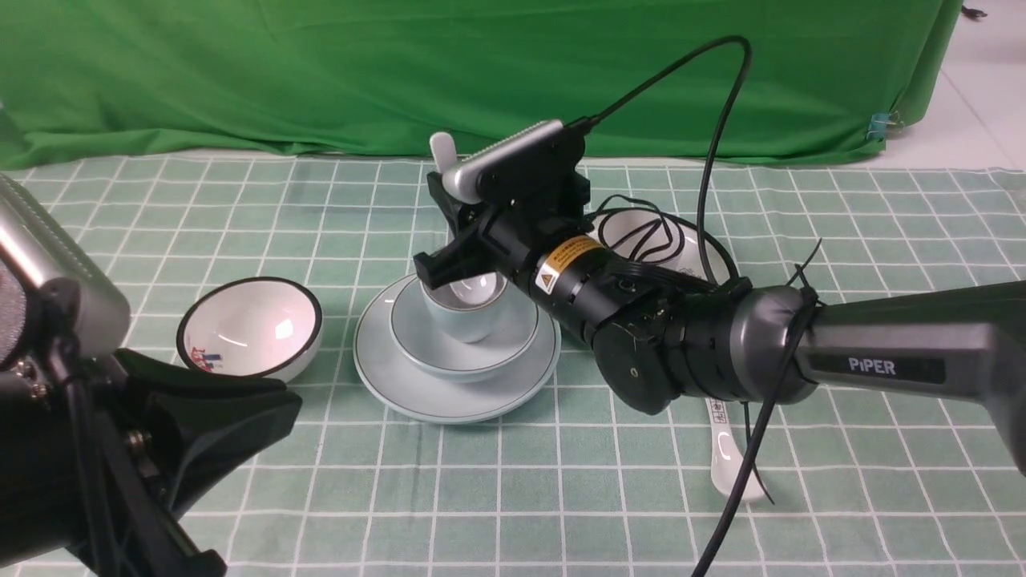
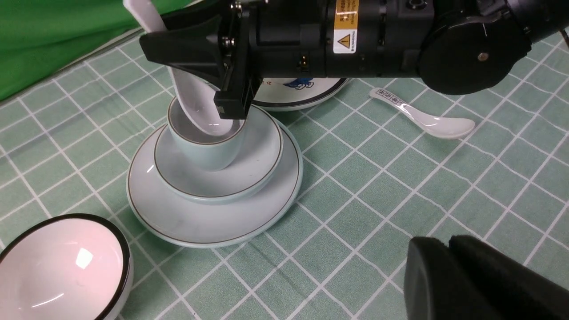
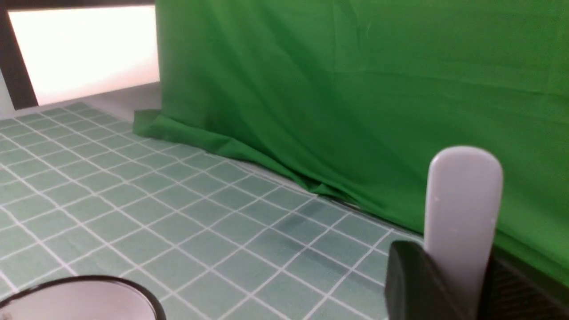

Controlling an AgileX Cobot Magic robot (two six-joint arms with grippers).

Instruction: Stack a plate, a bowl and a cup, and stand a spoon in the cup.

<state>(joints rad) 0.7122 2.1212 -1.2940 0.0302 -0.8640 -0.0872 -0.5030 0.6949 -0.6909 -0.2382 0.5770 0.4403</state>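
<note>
The right fingers (image 2: 191,49) grip the spoon (image 2: 195,104) by its handle, pressed on it from both sides. The left wrist view shows what the front view hides: the scoop is down inside the cup (image 2: 206,153), and the handle leans up and out. In the front view only the handle tip shows above the arm. The right wrist view gives only the handle between the fingers, against green cloth (image 3: 355,89). The cup stands in the bowl (image 2: 249,178), the bowl on the plate (image 2: 191,231), on the table (image 2: 400,186). The left fingers (image 2: 462,275) are closed on nothing, well apart from the stack.
</note>
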